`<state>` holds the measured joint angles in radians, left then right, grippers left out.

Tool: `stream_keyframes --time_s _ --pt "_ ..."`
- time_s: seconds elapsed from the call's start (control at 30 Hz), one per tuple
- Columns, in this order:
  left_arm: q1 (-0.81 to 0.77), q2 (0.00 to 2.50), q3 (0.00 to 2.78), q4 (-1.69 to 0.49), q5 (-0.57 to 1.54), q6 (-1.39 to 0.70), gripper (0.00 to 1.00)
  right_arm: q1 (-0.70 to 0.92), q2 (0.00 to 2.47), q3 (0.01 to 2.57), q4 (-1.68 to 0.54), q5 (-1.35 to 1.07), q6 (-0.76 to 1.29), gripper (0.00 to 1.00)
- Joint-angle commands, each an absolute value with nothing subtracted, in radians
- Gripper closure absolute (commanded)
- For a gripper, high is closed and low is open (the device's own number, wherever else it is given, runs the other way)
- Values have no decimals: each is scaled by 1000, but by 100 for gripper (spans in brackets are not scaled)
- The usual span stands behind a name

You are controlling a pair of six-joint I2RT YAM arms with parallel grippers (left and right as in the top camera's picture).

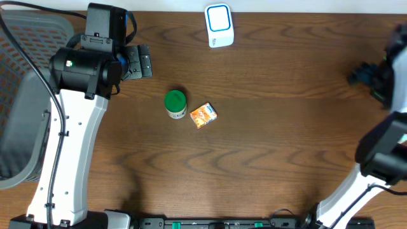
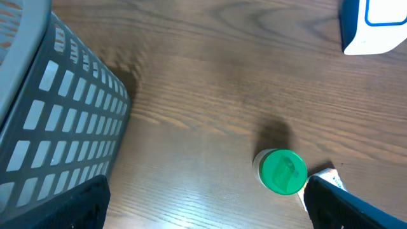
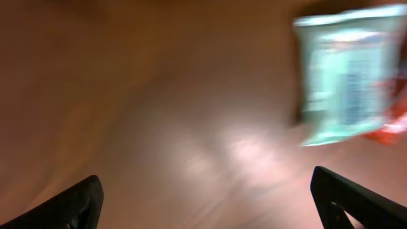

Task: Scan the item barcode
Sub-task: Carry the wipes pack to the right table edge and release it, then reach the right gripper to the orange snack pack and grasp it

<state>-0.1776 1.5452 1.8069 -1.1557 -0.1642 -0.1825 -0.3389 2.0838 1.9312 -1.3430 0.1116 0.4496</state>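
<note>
Your left arm (image 1: pixel 76 83) rises closest to the overhead lens, white links and a black joint above the left part of the brown wooden table (image 1: pixel 286 146), its left gripper (image 1: pixel 140 62) pointing toward the middle. From the left wrist view you see both dark fingers (image 2: pixel 82 207) spread to the bottom corners of the frame, released, with nothing between them. Just beyond them a small jar (image 2: pixel 283 170) with a green lid stands upright near the table's centre, and just beside it a little orange box (image 1: pixel 203 115) lies turned at an angle. At the far edge, well apart from both, rests the white and blue barcode scanner (image 1: pixel 219 25). A grey mesh basket (image 1: pixel 22 95) stands at the table's left end, beside your left arm. Your right gripper (image 1: pixel 367 75) hovers at the right edge, well apart from the jar and the orange box. Its wrist view, heavily blurred, shows the fingers (image 3: pixel 70 203) wide apart and empty over the wood, with a pale green packet (image 3: pixel 346 76) and a separate red one beside it in the frame's upper right. Whether a barcode faces up on any of the three items, you cannot tell.
</note>
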Motion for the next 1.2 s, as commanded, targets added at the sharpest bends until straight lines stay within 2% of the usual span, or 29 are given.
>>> stream_keyframes --time_s 0.0,0.07,0.2,0.37,0.63,1.17 --pt "-173 1549 1810 -1159 -180 -180 2 -192 2069 1931 -1335 -40 408 1" --pt "-173 1549 1810 -1159 -180 -180 2 -98 2069 1897 -1269 -53 333 1" --pt "-173 1549 1810 -1159 -180 -180 2 90 2071 1813 -1168 -144 30 1" --pt "-173 1549 1810 -1159 -180 -180 2 276 2071 1775 -1101 -152 36 1" --pt "-173 1549 1810 -1159 -181 -180 2 457 2095 1769 -1019 -215 -9 1" --pt "-173 1549 1810 -1159 -180 -180 2 637 2244 1769 -976 -197 72 1"
